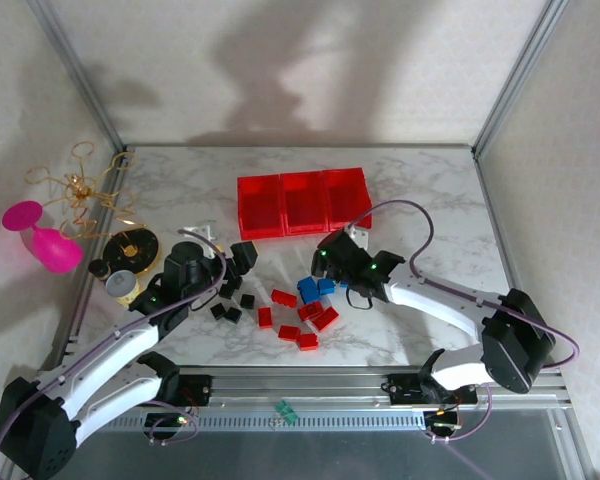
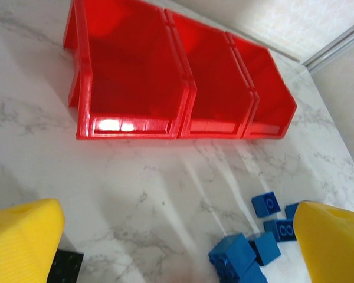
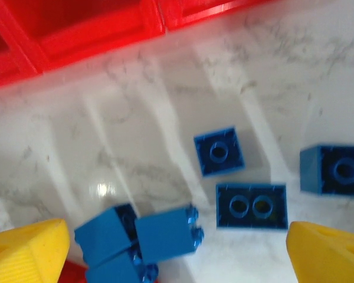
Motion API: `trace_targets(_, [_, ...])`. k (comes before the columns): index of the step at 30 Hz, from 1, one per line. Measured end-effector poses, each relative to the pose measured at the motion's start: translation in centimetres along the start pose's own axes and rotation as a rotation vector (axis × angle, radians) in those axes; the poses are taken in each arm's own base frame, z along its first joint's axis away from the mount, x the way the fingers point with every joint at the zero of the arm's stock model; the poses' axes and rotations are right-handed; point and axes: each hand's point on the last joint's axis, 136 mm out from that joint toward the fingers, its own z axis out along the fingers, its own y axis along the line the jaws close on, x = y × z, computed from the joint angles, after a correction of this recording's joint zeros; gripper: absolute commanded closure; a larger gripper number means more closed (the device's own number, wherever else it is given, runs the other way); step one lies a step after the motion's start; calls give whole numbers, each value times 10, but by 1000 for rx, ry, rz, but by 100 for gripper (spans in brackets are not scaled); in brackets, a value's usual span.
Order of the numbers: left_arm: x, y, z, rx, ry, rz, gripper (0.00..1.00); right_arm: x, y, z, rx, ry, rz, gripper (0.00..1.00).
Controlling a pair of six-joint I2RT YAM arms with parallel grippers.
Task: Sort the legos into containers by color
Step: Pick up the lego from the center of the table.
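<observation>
Blue legos [image 3: 251,205] lie between the wide-apart jaws of the right end effector [image 3: 177,250].

The legos [image 1: 308,290] lie scattered before the containers [image 1: 280,228].

Three red bins [image 2: 130,125], six blue bricks [image 3: 251,206], one goblet [image 1: 42,235].

In your left wrist view, the black lego [image 2: 66,266] is cut by the bottom edge and half covered by the left claw's [image 2: 177,244] yellow finger [image 2: 20,242]. A blue lego [image 2: 290,210] sits partly behind the other finger. In your right wrist view, a blue brick [image 3: 336,171] runs off the right edge and the containers [image 3: 94,35] off the top. The red scrap [image 3: 75,273] at the bottom edge is too small to name.
</observation>
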Motion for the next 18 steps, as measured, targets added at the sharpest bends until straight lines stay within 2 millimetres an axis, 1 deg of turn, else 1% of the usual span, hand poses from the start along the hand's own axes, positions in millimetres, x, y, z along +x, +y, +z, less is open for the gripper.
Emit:
trace_targets(3, [5, 0, -5, 4, 25, -14, 1, 17, 7, -1, -13, 52, 10, 17])
trace_targets(8, [16, 4, -7, -8, 71, -32, 1, 31, 5, 8, 4, 107, 27, 27])
trace_targets(13, [24, 7, -5, -24, 107, -34, 1, 43, 3, 21, 30, 158, -10, 31])
trace_targets(15, [27, 9, -2, -36, 123, -36, 1, 48, 2, 29, 45, 184, -28, 32])
trace_targets(18, [28, 10, 0, -47, 136, -42, 1, 49, 0, 39, 69, 205, -56, 35])
